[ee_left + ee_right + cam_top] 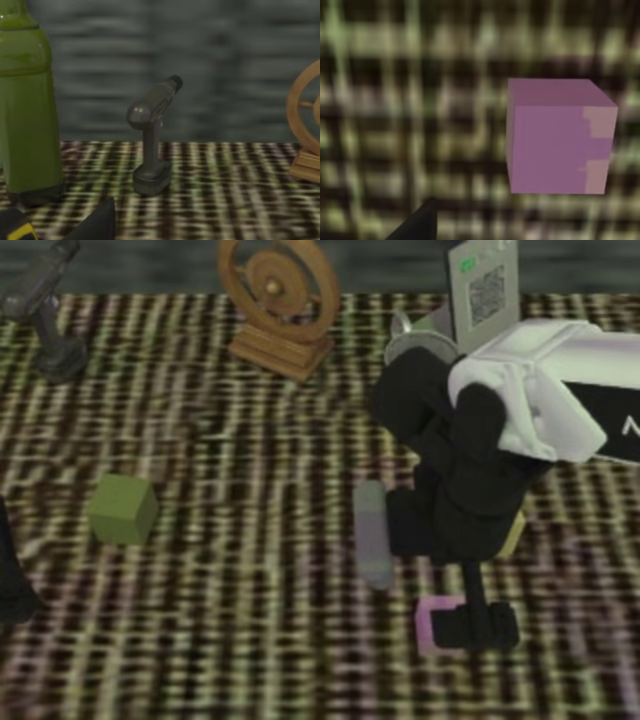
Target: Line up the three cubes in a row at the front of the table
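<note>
The small pink cube point(430, 624) lies near the table's front, right of centre. My right gripper point(478, 626) hangs over its right side, open, and the cube point(560, 137) rests free on the weave beside one dark fingertip point(419, 226). The olive-green cube point(122, 508) sits far off on the left half of the table point(250, 640). Only a corner of the yellow-green cube point(514, 536) shows from behind the right arm. My left gripper point(12, 585) stays parked at the left edge, open, with one finger point(97, 222) in its wrist view.
The grey oblong piece is part of the right arm. A wooden wheel ornament point(275, 300), a grey drill point(45, 310) and a box with a QR code point(485, 285) stand along the back. A green bottle point(25, 100) stands near the left gripper.
</note>
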### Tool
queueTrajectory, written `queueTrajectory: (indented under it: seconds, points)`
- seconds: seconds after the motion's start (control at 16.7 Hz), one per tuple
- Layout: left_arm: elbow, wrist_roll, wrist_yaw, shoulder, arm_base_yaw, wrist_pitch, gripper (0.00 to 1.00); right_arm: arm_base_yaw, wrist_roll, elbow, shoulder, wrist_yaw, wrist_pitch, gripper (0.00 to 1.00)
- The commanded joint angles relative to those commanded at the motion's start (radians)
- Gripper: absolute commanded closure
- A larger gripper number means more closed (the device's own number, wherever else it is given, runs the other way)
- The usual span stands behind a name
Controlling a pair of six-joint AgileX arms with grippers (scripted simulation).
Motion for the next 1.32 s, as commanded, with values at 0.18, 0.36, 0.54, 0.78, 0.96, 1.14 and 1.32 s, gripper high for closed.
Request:
queueTrajectory:
  seconds: [0.18, 0.36, 0.54, 0.78, 0.96, 1.14, 1.32]
  points:
    - [0.031, 0.0, 0.001, 0.031, -0.005, -0.019, 0.0, -0.014, 0.01, -0.02, -0.029, -0.004, 0.023, 0.0]
    - [0.151, 0.002, 0.003, 0.157, -0.019, -0.095, 0.0, -0.069, 0.057, -0.1, -0.148, -0.015, 0.107, 0.0]
    - [0.335, 0.004, 0.003, 0.379, -0.038, -0.219, 0.0, -0.156, 0.139, -0.232, -0.352, -0.029, 0.228, 0.0]
    - [0.631, 0.009, 0.0, 0.792, -0.066, -0.428, 0.0, -0.304, 0.305, -0.493, -0.732, -0.044, 0.422, 0.0]
    - [0.86, 0.014, 0.0, 1.135, -0.091, -0.593, 0.0, -0.418, 0.449, -0.719, -1.038, -0.048, 0.567, 0.0]
    - [1.079, 0.018, 0.0, 1.461, -0.116, -0.75, 0.0, -0.519, 0.59, -0.937, -1.327, -0.042, 0.704, 0.0]
    - [1.275, 0.022, 0.001, 1.735, -0.138, -0.885, 0.0, -0.597, 0.71, -1.112, -1.558, -0.026, 0.825, 0.0]
